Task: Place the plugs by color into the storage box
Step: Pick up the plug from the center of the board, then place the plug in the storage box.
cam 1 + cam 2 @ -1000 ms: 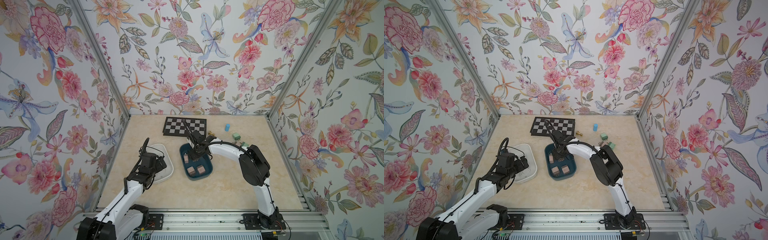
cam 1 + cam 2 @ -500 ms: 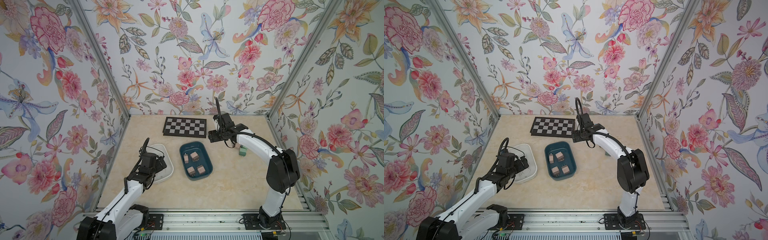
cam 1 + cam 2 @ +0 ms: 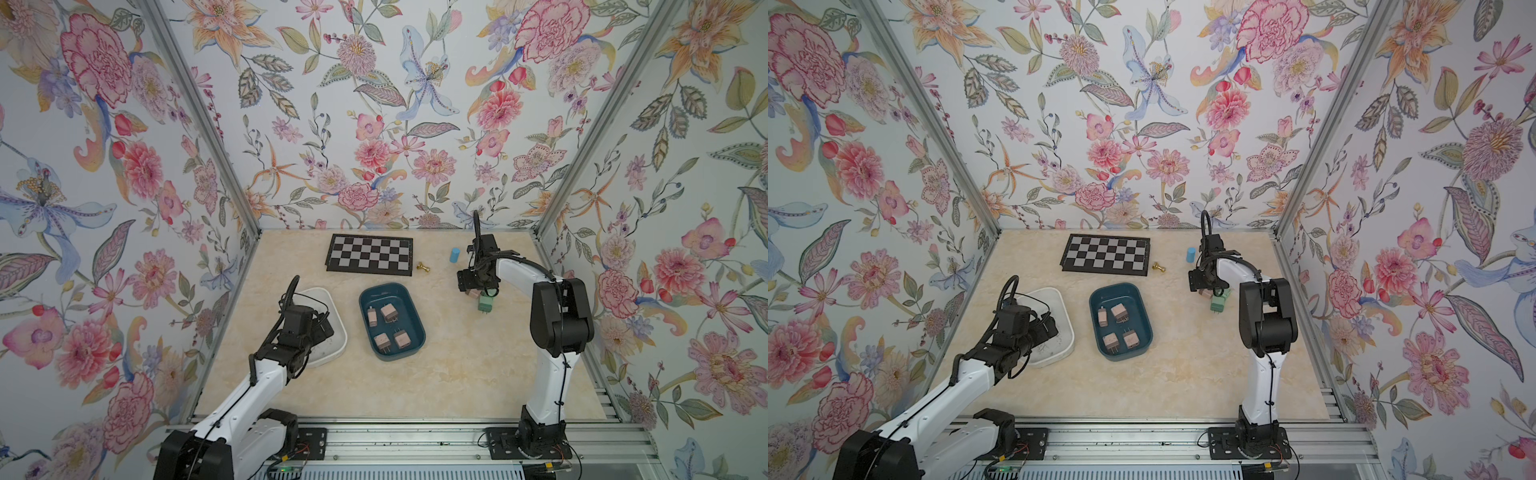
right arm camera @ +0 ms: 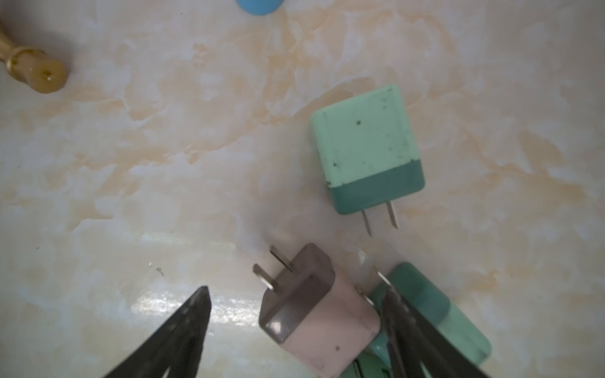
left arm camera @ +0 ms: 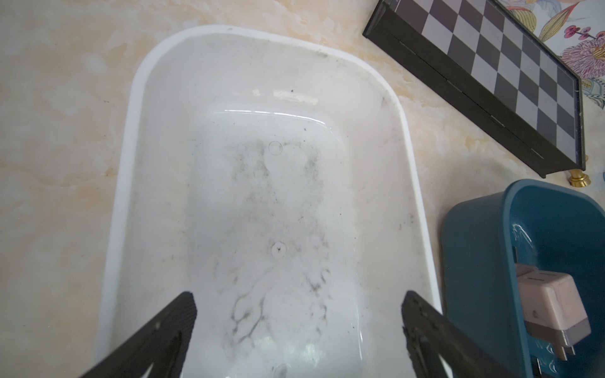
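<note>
My right gripper (image 4: 293, 283) is spread, straddling the pink plug (image 4: 322, 315) on the table (image 4: 163, 163), lower middle of the wrist view. Nothing is pinched.

One finger sits between it and a green plug (image 4: 458, 327). I'd centre first, then close on pink's flat sides, clear of the prongs.

It likely goes to the blue tub (image 3: 388, 286).

My left gripper (image 5: 299, 301) is spread over the white tub (image 5: 126, 163).

No writing is readable.

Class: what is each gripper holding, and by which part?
Nothing is held: right gripper open around the pink plug, left gripper open over the white tub.
</note>
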Controlling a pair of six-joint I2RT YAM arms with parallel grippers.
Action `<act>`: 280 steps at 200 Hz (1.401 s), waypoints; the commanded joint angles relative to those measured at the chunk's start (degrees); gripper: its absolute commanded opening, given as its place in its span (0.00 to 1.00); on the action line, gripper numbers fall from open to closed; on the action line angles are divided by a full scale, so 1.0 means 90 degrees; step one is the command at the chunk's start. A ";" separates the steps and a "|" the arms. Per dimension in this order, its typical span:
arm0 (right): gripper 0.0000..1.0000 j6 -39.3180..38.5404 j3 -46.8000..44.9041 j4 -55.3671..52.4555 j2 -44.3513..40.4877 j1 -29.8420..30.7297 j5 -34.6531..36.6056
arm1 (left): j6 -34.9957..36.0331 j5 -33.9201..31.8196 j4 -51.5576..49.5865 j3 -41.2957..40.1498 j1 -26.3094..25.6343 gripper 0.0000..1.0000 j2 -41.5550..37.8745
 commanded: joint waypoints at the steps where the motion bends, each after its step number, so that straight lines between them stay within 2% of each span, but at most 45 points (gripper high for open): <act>1: 0.83 -0.0238 0.0261 -0.0059 0.0304 -0.0046 -0.0164 | 0.0003 -0.0067 -0.0123 0.0197 -0.0062 0.99 0.0088; 42: 0.80 -0.0190 0.0087 0.0063 0.0434 -0.0003 -0.0242 | 0.0041 -0.0098 -0.0162 0.0251 -0.0058 0.99 0.0097; 97: 0.72 -0.0062 -0.0502 0.0320 0.0242 0.0225 -0.0203 | 0.0032 -0.0066 -0.0057 0.0213 -0.0057 0.99 0.0175; 178: 0.37 0.0131 -0.0774 0.0439 0.0123 0.0444 -0.0175 | -0.0006 -0.0059 -0.0055 0.0100 -0.0055 1.00 0.0065; 243: 0.34 0.0495 -0.1013 0.0429 -0.0797 0.1039 -0.0126 | -0.0010 -0.0038 -0.0062 0.0105 -0.0059 0.99 -0.0043; 280: 0.34 0.0819 -0.1035 0.0298 -0.1396 0.1630 -0.0129 | -0.0044 -0.0025 -0.0045 0.0035 -0.0055 0.99 -0.0189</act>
